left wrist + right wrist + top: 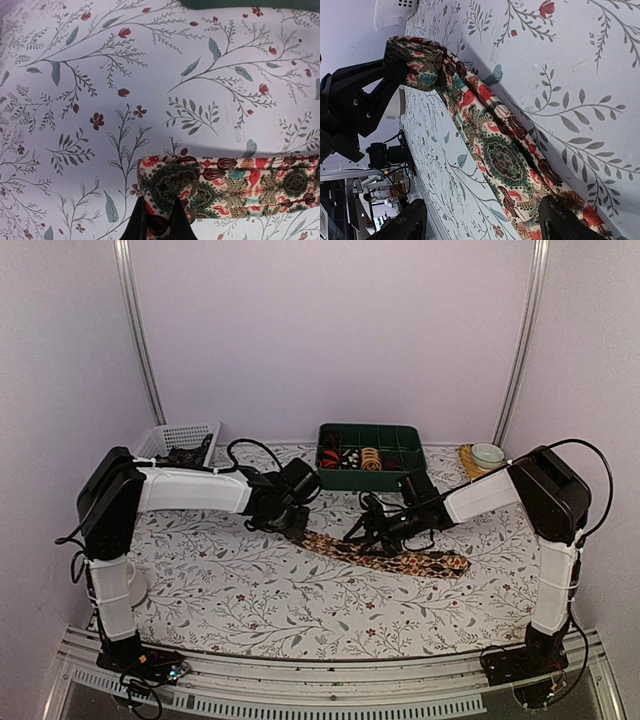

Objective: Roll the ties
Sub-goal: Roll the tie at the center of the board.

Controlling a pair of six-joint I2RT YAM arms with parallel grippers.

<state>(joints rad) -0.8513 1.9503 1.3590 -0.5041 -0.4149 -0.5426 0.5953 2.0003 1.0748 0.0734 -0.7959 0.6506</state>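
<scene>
One long necktie of dark brown fabric with a red, cream and teal floral print (385, 558) lies nearly flat on the flower-patterned tablecloth (240, 590), running from the centre out toward four o'clock. It is barely begun: only the end nearest the centre is folded back on itself into a first turn. The left gripper (159, 212) has its black fingers pressed together on that folded end, pinching it. The right gripper (480, 222) stands spread wide farther along the strip, one finger over the cloth, the other off to one side of it; whether they touch it I cannot tell. Almost the whole length is left to wind, by my judgement. At twelve o'clock the green plastic compartment tray (372, 482) holds several small rolls (371, 459), red, tan and black-and-white, apparently finished ties. The white mesh basket (180, 435) sits at ten o'clock. No brand, label or legible writing shows anywhere.
</scene>
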